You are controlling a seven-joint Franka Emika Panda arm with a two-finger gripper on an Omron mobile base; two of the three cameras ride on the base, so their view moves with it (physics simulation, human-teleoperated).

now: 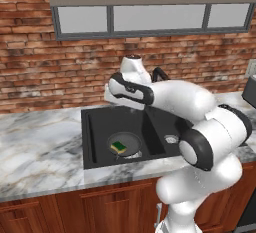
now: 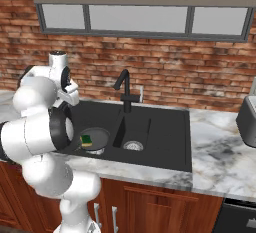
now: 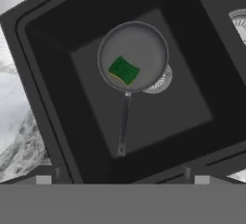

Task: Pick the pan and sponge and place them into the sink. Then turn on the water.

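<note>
The dark pan (image 3: 141,45) lies flat in the left basin of the black sink (image 3: 43,79), its straight handle (image 3: 124,127) pointing toward the bottom of the hand view. The sponge (image 3: 124,70), green side up, rests inside the pan. My gripper (image 3: 122,179) hangs well above this basin, open and holding nothing, its fingertips (image 3: 43,179) wide apart. The base views show the pan (image 1: 129,141) (image 2: 98,135) with the sponge (image 1: 119,147) (image 2: 86,140) in it. The black gooseneck faucet (image 2: 124,84) stands behind the divider, and no water falls from it.
The right basin holds just a round steel drain (image 2: 133,146) (image 1: 171,138). A grey appliance (image 2: 247,119) stands on the marble counter (image 1: 35,147) at the far right. A brick wall and a window rise behind the sink.
</note>
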